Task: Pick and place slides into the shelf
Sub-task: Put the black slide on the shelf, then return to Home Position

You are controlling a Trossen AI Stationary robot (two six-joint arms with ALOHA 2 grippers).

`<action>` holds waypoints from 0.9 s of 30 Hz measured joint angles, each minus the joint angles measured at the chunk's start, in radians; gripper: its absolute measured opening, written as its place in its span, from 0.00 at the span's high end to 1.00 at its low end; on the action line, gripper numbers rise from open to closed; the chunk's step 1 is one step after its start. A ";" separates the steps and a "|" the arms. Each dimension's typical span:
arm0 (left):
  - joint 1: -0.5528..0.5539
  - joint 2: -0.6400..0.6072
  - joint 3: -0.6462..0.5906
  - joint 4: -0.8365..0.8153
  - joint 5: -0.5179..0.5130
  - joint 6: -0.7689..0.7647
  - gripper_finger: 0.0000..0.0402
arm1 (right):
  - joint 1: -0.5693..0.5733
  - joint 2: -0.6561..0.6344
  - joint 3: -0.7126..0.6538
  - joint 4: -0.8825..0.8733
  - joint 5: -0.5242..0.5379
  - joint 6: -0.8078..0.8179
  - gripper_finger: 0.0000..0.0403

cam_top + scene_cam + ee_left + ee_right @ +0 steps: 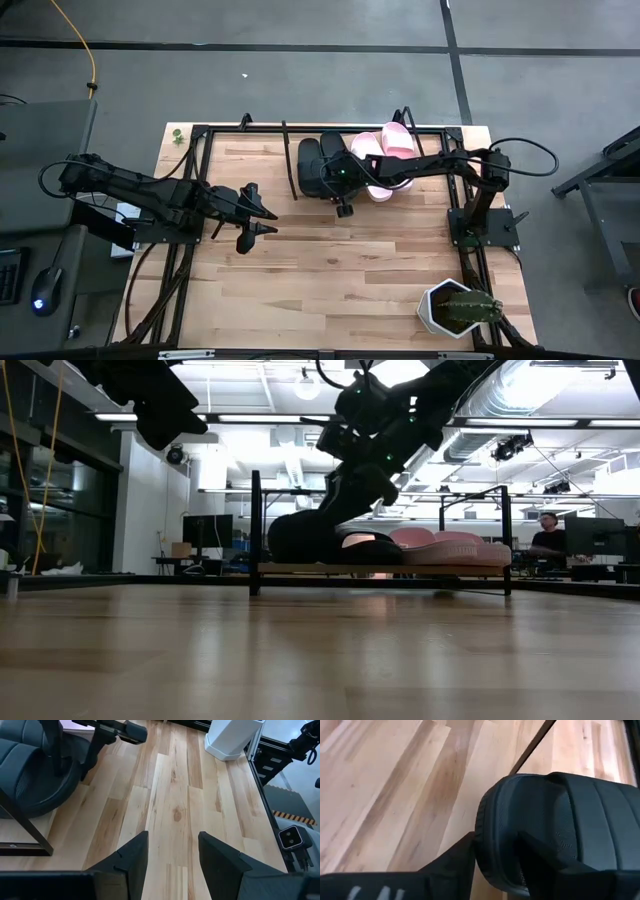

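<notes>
The shelf stands at the table's far edge; its board carries both pink slides on the right and the black slides on the left. My right gripper reaches in from the right, slanting down over the shelf's near left part, and is opening to let go of a black slide. My left gripper hovers open above bare wood to the left of and nearer than the shelf, holding nothing. My right gripper is letting go of the black slide at the rounded end of its sole. One finger lies against the outer rim, the other on the textured footbed. It comes slanting from above. The slide lies on the shelf board.
A white hexagonal pot with a cactus stands in the near right corner. A small green object sits at the far left corner. Bare wood spreads across the table's middle and near side. A person sits far behind.
</notes>
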 joint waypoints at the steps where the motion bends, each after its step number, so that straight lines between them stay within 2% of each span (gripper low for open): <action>1: 0.000 0.000 0.000 0.000 0.000 0.000 0.61 | 0.000 0.000 0.000 -0.003 -0.013 0.005 0.67; 8: 0.000 0.000 0.000 0.000 -0.007 0.000 0.61 | 0.005 0.000 0.000 -0.005 -0.102 0.054 0.59; 15: 0.000 0.000 0.000 0.000 -0.019 0.000 0.61 | 0.022 0.000 0.000 -0.002 -0.015 0.049 0.56; 21: 0.000 0.000 0.000 0.000 -0.018 0.000 0.61 | 0.044 0.000 0.002 0.024 -0.003 0.055 0.56; 27: 0.000 0.000 0.000 0.001 -0.056 0.016 0.61 | 0.050 -0.015 0.002 0.040 0.040 0.137 0.56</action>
